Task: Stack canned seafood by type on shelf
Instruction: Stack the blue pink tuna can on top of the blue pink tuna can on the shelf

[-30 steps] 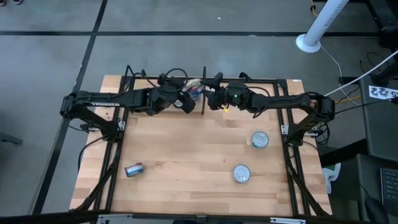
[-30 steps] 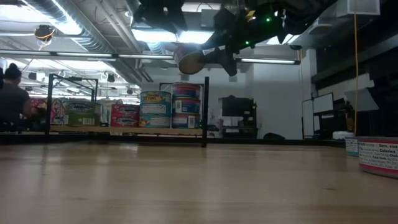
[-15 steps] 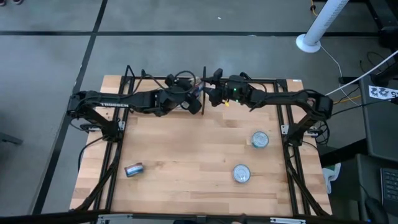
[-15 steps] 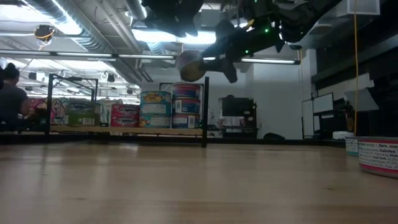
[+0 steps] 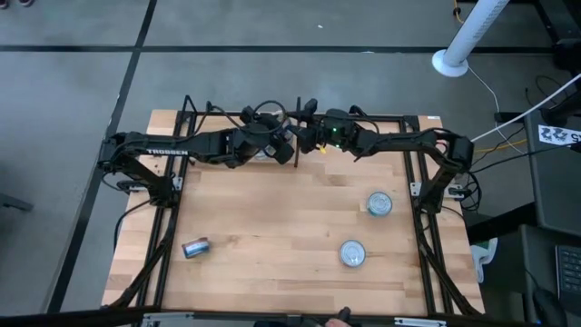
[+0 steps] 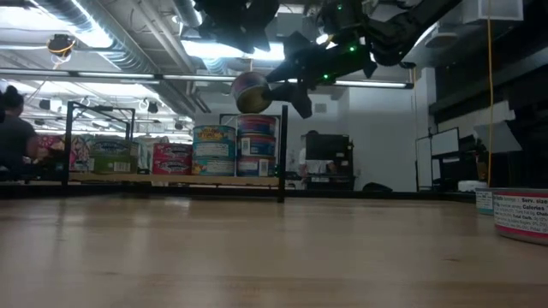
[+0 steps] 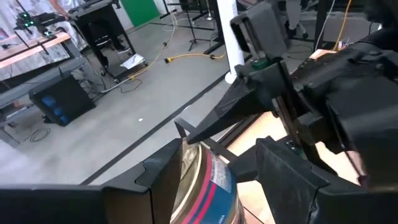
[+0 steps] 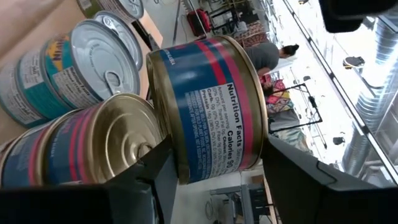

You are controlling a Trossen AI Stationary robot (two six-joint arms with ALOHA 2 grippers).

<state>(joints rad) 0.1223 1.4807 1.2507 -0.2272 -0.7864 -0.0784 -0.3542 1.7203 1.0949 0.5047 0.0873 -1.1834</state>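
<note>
Now both grippers clamp one red-and-blue can (image 8: 208,109) above the shelf (image 5: 272,227). L gripper (image 7: 214,180) & R gripper (image 8: 211,168) pinch it together, near the divider bar (image 6: 283,154).

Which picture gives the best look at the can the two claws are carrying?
The right wrist view: the carried can fills it, label readable. The left wrist view shows only part of it, the low view a small shape in the air, and the high view hides it under the arms.

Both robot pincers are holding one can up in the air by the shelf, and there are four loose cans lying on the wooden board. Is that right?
Almost. The pincers do hold a can up together, but the high view shows three loose cans on the board, not four: one lying on its side, two upright.
</note>
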